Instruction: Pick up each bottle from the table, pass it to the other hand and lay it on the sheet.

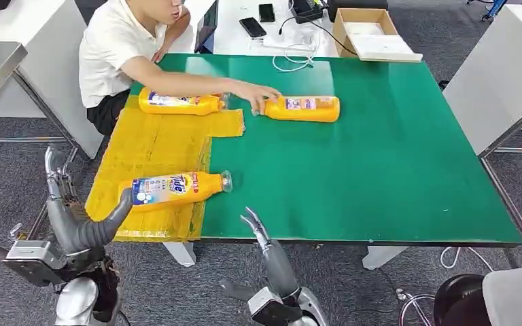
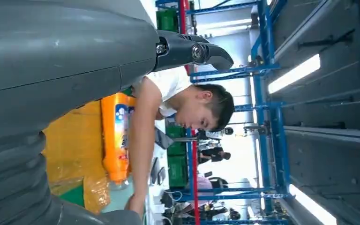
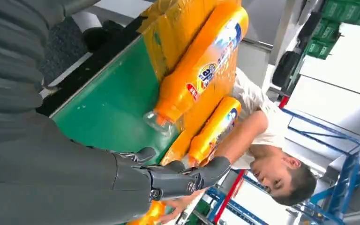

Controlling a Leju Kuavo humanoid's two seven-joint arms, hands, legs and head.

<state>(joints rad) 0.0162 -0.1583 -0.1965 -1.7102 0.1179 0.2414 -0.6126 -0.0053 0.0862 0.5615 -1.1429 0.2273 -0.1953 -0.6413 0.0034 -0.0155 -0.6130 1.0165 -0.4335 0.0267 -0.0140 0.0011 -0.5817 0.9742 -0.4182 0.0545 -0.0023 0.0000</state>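
Four orange detergent bottles lie flat, long axes across the green table (image 1: 394,163). You see the near bottle (image 1: 177,189) on the yellow sheet (image 1: 156,146), cap rightward past the sheet's edge; the far bottle (image 1: 180,102) likewise. A person's hand (image 1: 258,94) touches another bottle (image 1: 304,108) on bare green. Your left hand (image 1: 88,224) and right hand (image 1: 262,234) are raised above table height, fingers spread, holding nothing. Your right wrist view shows the near bottle's clear cap (image 3: 157,122).

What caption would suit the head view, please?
Bottles lie on the sheet; a person touches another.
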